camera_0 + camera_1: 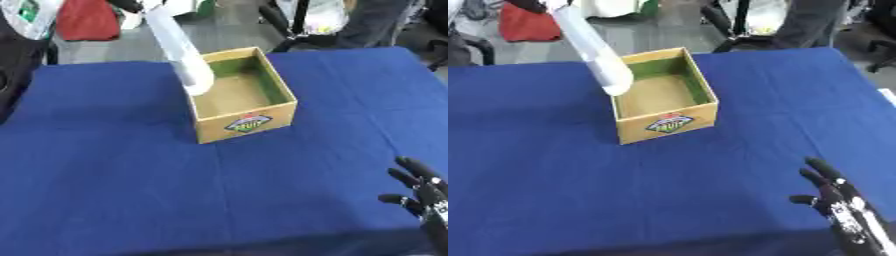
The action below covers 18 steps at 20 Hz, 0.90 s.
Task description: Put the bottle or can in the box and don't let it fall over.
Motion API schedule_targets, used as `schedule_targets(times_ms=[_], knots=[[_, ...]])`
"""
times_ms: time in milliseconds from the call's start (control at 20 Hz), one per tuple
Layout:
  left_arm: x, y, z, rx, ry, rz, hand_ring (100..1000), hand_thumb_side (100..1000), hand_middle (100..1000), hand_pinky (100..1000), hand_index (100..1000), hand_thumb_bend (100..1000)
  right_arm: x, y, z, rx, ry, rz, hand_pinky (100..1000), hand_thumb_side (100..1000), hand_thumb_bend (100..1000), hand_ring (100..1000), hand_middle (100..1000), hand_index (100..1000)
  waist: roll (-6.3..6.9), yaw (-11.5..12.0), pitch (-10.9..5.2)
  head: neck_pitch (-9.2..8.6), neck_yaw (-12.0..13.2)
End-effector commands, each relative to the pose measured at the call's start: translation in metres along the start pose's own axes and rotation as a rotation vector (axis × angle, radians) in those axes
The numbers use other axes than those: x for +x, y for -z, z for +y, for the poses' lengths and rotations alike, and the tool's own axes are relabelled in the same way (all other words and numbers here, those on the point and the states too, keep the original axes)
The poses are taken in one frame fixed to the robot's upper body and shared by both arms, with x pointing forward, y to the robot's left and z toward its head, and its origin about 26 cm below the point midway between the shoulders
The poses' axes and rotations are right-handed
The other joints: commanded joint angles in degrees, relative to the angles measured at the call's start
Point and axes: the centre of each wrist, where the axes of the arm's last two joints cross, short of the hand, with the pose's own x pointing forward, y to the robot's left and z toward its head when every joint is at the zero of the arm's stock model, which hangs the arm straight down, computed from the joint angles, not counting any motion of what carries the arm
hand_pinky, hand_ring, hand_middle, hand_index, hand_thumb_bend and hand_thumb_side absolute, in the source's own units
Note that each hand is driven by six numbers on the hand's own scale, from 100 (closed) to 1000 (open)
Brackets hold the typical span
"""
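A tall white bottle (179, 50) hangs tilted in the air, its top leaning away to the upper left. Its lower end hovers over the left wall of the open cardboard box (245, 125). The box stands mid-table with green inner walls, a bare floor and a logo on its front. My left hand (129, 4) shows only as a dark shape at the top edge, shut on the bottle's upper end. In the lower right corner, far from the box, my right hand (833, 192) rests open with its fingers up.
A blue cloth (114, 165) covers the whole table. Beyond its far edge are a red bag (86, 20), chair legs and standing people's legs. My left arm shows at the left edge.
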Motion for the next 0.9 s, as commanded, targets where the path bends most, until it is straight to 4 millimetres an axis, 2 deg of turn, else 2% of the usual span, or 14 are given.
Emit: schedule_targets(times_ms=[50,250,400,450,550,600,650,700,750,800,900], knots=[[0.009,0.011,0.006,0.043,0.019,-0.025,100,414,100,100,298,100,0.004,0.005,0.0,0.021,0.001,-0.021,732,732,100,1000,1000,976,-0.27,-0.43,-0.72,0.26,0.47],[0.015,0.022,-0.024,-0.017,0.02,-0.04,100,400,100,100,317,100,0.005,0.009,0.001,0.033,0.011,-0.033,732,732,100,1000,1000,976,-0.45,-1.26,-0.45,-0.32,0.34],[0.011,0.023,-0.044,-0.055,0.019,-0.013,100,368,100,100,347,100,0.005,0.01,0.002,0.036,0.015,-0.039,732,731,100,1000,1000,976,-0.46,-1.61,-0.29,-0.66,0.0],[0.01,0.023,-0.049,-0.063,0.026,-0.003,122,327,100,100,383,100,0.005,0.011,0.002,0.036,0.016,-0.039,732,732,100,1000,1000,976,-0.45,-1.65,-0.24,-0.74,-0.11],[0.006,0.021,-0.058,-0.082,0.04,0.017,140,312,100,116,399,100,0.005,0.011,0.002,0.036,0.016,-0.039,732,733,100,1000,1000,976,-0.42,-1.65,-0.14,-0.88,-0.35],[0.003,0.019,-0.06,-0.091,0.047,0.028,205,228,103,212,455,100,0.005,0.011,0.002,0.035,0.016,-0.039,732,733,100,1000,1000,976,-0.4,-1.6,-0.11,-0.9,-0.48],[0.001,0.017,-0.062,-0.104,0.055,0.038,298,237,189,330,531,100,0.005,0.011,0.002,0.034,0.015,-0.039,732,733,100,1000,1000,976,-0.38,-1.54,-0.09,-0.94,-0.63],[-0.001,0.016,-0.063,-0.119,0.062,0.046,450,375,345,505,657,100,0.005,0.011,0.001,0.033,0.014,-0.038,732,733,100,1000,1000,976,-0.36,-1.48,-0.08,-1.01,-0.76],[-0.003,0.014,-0.062,-0.135,0.07,0.052,529,478,451,606,739,250,0.005,0.011,0.001,0.033,0.014,-0.037,732,733,100,1000,1000,976,-0.35,-1.41,-0.08,-1.07,-0.84],[-0.005,0.012,-0.061,-0.155,0.08,0.058,703,625,629,757,848,508,0.005,0.01,0.001,0.033,0.013,-0.037,732,733,100,1000,1000,976,-0.34,-1.33,-0.1,-1.12,-0.93],[-0.009,0.007,-0.053,-0.172,0.102,0.069,819,679,752,862,894,634,0.005,0.01,0.001,0.03,0.011,-0.035,732,734,100,1000,1000,976,-0.3,-1.12,-0.14,-1.27,-1.12]])
